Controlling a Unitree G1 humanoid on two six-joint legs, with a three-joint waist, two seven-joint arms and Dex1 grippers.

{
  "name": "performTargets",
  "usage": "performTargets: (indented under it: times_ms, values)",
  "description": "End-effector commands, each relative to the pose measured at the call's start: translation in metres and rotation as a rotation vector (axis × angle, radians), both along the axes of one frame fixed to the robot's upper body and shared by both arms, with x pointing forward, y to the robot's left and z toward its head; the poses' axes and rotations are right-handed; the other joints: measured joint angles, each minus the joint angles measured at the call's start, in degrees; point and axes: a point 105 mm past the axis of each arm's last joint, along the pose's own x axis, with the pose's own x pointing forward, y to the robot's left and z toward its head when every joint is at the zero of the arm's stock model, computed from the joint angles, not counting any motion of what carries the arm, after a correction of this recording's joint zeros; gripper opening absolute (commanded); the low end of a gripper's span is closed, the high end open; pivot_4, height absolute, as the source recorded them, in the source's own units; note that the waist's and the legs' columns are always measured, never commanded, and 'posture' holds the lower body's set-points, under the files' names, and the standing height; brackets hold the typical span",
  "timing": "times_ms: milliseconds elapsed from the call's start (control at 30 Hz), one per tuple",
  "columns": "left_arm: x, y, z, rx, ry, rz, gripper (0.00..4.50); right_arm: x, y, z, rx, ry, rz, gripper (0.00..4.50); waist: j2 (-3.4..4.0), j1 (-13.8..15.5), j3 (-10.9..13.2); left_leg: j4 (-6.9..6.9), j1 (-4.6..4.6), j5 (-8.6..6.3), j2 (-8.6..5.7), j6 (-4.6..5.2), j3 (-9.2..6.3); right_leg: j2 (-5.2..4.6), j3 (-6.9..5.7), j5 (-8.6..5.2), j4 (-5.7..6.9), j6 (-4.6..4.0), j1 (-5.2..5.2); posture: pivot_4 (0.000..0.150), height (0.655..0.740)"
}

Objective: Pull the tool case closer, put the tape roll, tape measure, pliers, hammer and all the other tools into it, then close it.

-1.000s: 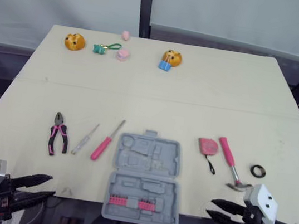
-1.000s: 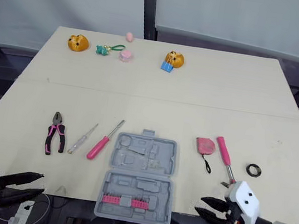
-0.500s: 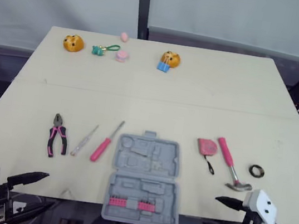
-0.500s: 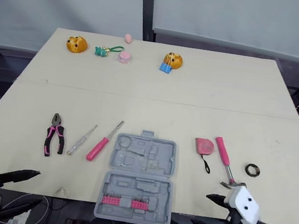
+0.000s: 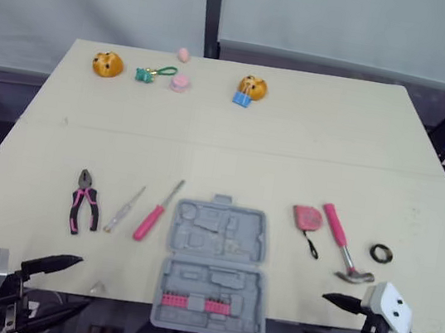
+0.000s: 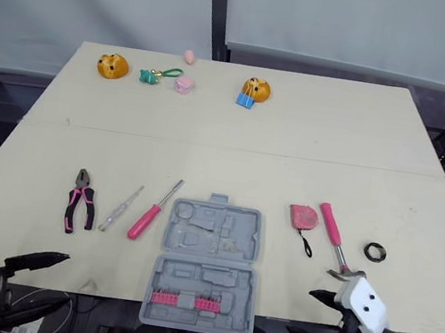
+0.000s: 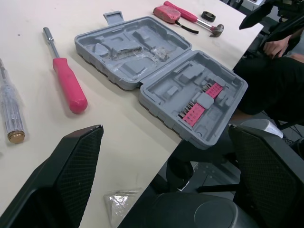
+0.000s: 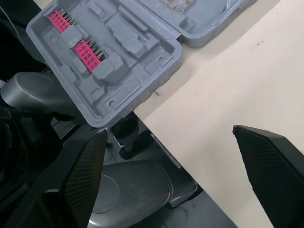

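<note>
The bench [image 5: 293, 143] carries the open tool case [image 5: 214, 266], which overhangs its near edge. The left gripper [image 5: 71, 282] and right gripper [image 5: 316, 316] are spread, empty.

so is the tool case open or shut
Open. The tool case lies spread flat, both moulded halves facing up, pink bits in the near half, which overhangs the table edge.

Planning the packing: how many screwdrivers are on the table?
2: a clear-handled screwdriver beside the pliers, a pink-handled screwdriver between it and the tool case. None seems hidden.
</note>
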Motion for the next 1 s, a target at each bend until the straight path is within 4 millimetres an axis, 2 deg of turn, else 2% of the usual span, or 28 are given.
performTargets:
  times_ms: [33,133,267,367,500,633,867,1000]
  values:
    - [-0.002,-0.007,0.004,-0.012,-0.013,-0.013,4.5,0.001,0.004,0.004,0.005,-0.028,0.017,4.44,0.0,0.0,0.0,0.0,0.0,0.0,0.0,0.0,0.0,0.0,0.0,0.0,0.0,0.0,0.0,0.15,0.7121]
    - [-0.003,-0.011,0.006,-0.014,-0.019,-0.032,4.5,0.002,0.004,0.005,0.005,-0.03,0.015,4.44,0.02,0.0,0.0,0.0,0.0,0.0,0.0,0.0,0.0,0.0,0.0,0.0,-0.02,0.0,0.0,0.15,0.7121]
    - [0.006,-0.022,0.017,-0.02,-0.063,-0.094,4.5,0.006,0.003,0.006,0.0,-0.04,0.002,4.44,0.03,0.0,0.0,0.0,-0.01,0.0,0.01,0.0,0.0,0.0,-0.01,0.0,-0.02,-0.01,0.0,0.15,0.7121]
    - [0.016,-0.036,0.03,-0.023,-0.108,-0.184,4.5,0.009,-0.006,0.008,-0.034,-0.032,-0.019,4.44,0.07,0.2,0.0,0.0,0.0,0.0,0.0,-0.01,-0.01,0.0,-0.02,0.01,-0.02,-0.01,0.02,0.15,0.7121]
    - [0.031,-0.057,0.048,-0.064,-0.173,-0.265,4.5,0.02,-0.024,0.023,-0.113,-0.037,-0.046,4.44,0.25,0.1,0.1,0.01,0.0,0.0,-0.05,0.0,-0.01,-0.02,0.0,0.03,-0.02,0.01,0.04,0.15,0.7121]
    - [0.036,-0.07,0.056,-0.095,-0.196,-0.308,4.5,0.039,-0.051,0.05,-0.206,-0.058,-0.105,4.44,0.34,-0.5,0.2,0.0,0.03,0.02,0.02,-0.01,0.09,0.07,0.05,0.05,-0.02,0.03,0.02,0.15,0.7121]
    - [0.041,-0.078,0.054,-0.097,-0.193,-0.345,4.5,0.062,-0.096,0.077,-0.403,0.029,-0.187,4.44,0.47,-0.2,0.3,0.0,0.0,0.02,0.1,0.01,0.15,0.14,0.01,0.03,-0.09,0.01,0.0,0.15,0.7121]
    - [0.041,-0.081,0.05,-0.084,-0.2,-0.343,4.5,0.08,-0.109,0.084,-0.47,0.024,-0.2,4.44,0.48,-0.3,0.3,0.0,-0.02,0.02,0.09,0.01,0.15,0.12,0.02,0.03,-0.1,0.0,-0.04,0.15,0.7121]
